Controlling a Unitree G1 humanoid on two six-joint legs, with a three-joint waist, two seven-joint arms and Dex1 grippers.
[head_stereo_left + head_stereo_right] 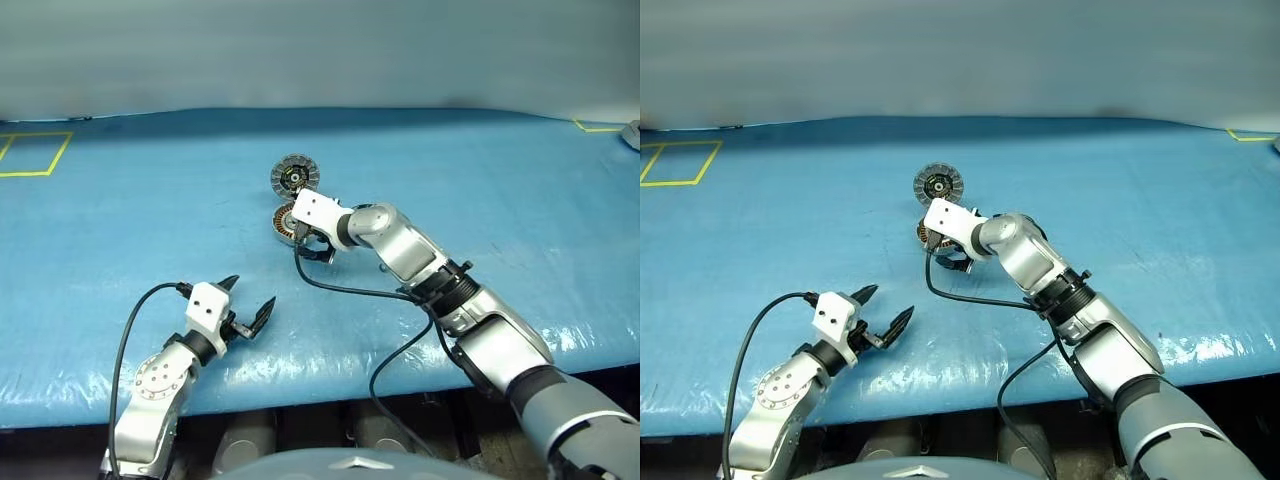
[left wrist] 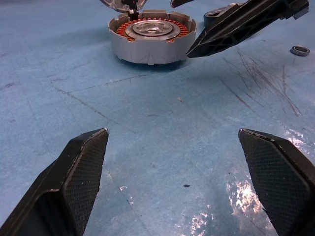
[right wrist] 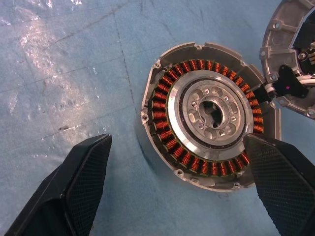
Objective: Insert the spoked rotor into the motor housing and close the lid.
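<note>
The motor housing (image 3: 204,113) lies on the blue table with its ring of copper coils and silvery centre facing up. The lid (image 1: 295,177) is swung open just beyond it, finned face up, joined to the housing's edge by a dark hinge (image 3: 288,86). My right gripper (image 1: 320,246) hovers over the housing, pointing down, open with nothing between its fingers (image 3: 74,191). My left gripper (image 1: 250,312) is open near the table's front edge, well short of the housing (image 2: 150,37), and empty. The spoked rotor is partly hidden behind my right arm.
A small grey ring (image 2: 299,49) lies on the blue cover near the housing. Yellow tape marks a rectangle (image 1: 35,152) at the far left. Black cables (image 1: 345,288) trail from both wrists over the table's front edge (image 1: 300,400).
</note>
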